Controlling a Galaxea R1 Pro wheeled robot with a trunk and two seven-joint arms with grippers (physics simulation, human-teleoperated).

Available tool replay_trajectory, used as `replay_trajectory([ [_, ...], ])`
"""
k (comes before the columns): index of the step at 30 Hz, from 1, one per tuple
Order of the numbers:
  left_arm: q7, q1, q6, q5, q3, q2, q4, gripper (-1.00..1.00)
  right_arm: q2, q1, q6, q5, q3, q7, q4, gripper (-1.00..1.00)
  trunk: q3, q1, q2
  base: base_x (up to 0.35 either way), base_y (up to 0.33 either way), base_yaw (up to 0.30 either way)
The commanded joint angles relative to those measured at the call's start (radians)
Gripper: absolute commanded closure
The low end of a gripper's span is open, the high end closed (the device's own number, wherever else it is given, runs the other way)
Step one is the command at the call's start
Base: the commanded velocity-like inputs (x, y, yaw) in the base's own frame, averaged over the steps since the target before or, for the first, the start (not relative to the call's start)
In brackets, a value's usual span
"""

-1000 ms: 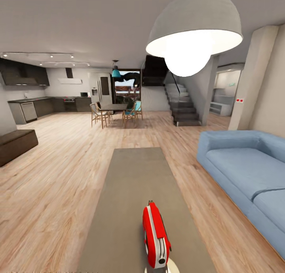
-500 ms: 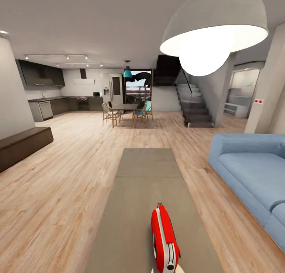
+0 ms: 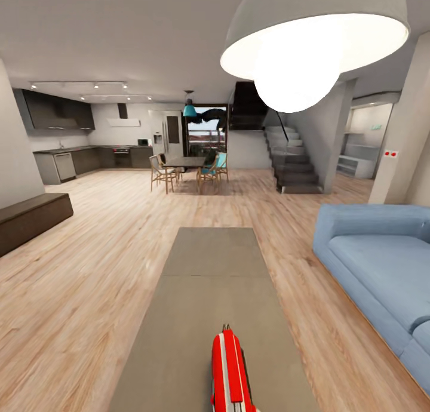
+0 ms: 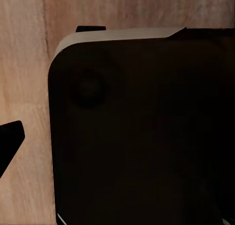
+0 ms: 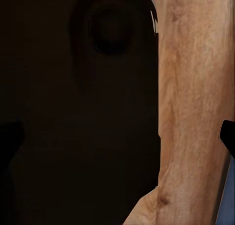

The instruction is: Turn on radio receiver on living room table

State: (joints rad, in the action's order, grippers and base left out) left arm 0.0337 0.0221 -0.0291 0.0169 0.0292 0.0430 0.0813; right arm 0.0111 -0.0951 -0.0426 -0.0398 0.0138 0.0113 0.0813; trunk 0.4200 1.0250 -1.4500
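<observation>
Head view is showing the small red radio receiver with white sides (image 3: 230, 373) sitting end-on at six o'clock on the long grey-brown coffee table (image 3: 209, 292), the blue sofa (image 3: 382, 268) lying at three o'clock. Wrist views are showing dark shapes over wood floor (image 5: 196, 88); I cannot tell either gripper's state.

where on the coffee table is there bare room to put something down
Nearly all of the table is bare: the whole stretch from the red radio receiver to its far end toward the dining set. The near end, around the radio, is the one occupied spot.
</observation>
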Motion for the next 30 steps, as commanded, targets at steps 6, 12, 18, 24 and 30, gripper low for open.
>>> replay_trajectory([
  [6, 0.0, 0.0, 0.0, 0.0, 0.0, 0.0, 0.001, -1.0, 0.001, 0.0, 0.0, 0.0, 0.0, 0.0, 0.0, -1.0, 0.0, 0.0, 0.0, 0.118, -0.08, 0.0],
  [12, 0.0, 0.0, 0.0, 0.0, 0.0, 0.0, 0.001, -1.0, 0.001, 0.0, 0.0, 0.0, 0.0, 0.0, 0.0, -1.0, 0.0, 0.0, 0.0, 0.007, -0.004, 0.0],
  [18, 0.001, 0.0, 0.001, 0.0, 0.0, 0.001, 0.002, -1.0, 0.001, 0.0, 0.002, 0.0, 0.0, -0.001, 0.0, -1.0, 0.0, 0.0, 0.0, 0.001, 0.0, 0.0],
  [24, 0.001, 0.0, 0.004, 0.0, -0.001, 0.002, 0.001, -1.0, 0.0, 0.0, 0.001, 0.002, -0.001, -0.002, 0.0, -1.0, 0.0, 0.0, 0.0, 0.0, 0.0, 0.0],
  [30, 0.002, 0.0, 0.005, 0.0, -0.002, 0.002, 0.001, -1.0, 0.0, 0.0, 0.0, 0.003, -0.002, -0.002, 0.0, -1.0, 0.0, 0.0, 0.0, 0.0, 0.0, 0.0],
])
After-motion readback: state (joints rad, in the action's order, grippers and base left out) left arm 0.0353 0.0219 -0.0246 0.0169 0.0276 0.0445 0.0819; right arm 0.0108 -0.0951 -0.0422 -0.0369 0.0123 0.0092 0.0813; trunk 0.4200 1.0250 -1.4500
